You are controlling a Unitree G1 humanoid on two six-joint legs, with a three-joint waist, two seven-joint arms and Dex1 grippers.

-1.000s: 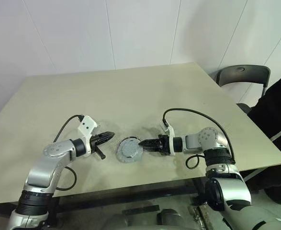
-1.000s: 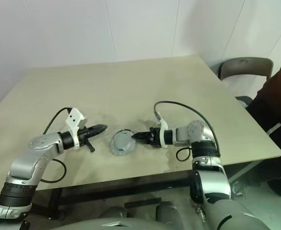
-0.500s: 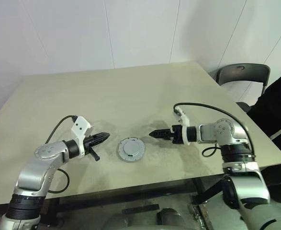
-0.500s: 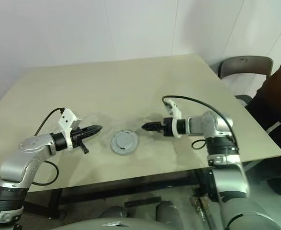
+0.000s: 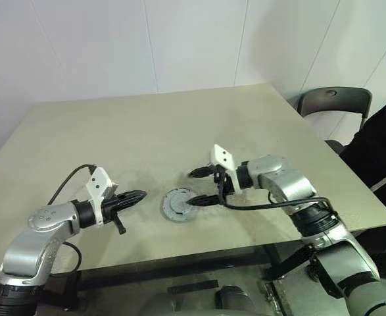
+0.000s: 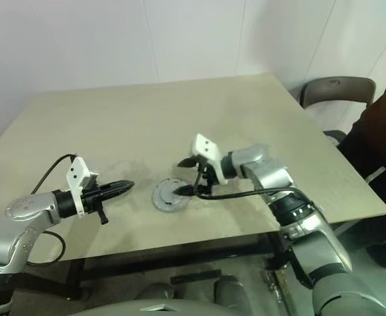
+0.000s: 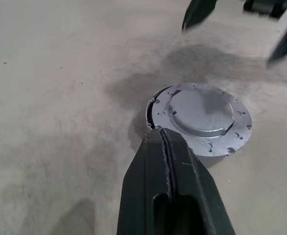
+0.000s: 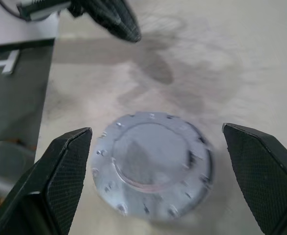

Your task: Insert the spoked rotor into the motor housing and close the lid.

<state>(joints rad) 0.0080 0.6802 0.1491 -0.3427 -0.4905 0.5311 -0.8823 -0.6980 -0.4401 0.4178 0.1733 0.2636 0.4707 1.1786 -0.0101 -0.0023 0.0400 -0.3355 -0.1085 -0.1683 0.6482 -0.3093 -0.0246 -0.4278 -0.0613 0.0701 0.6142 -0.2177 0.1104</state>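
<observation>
**Lid on, needs seating check**

Lid [image 7: 202, 117] lies flat on the housing [image 7: 159, 98], near-centre of the table [image 5: 146, 125]; only the housing's rim peeks out at the left, so the rotor is presumably inside, hidden. Right gripper [image 5: 199, 186] hangs just right of the stack, jaws spread wide, one finger high, one low by the rim, holding nothing. Left gripper [image 5: 135, 195] sits apart on the left, pinched shut, empty. To finish well: press straight down, evenly, centred; a one-sided push may tilt the lid.
</observation>
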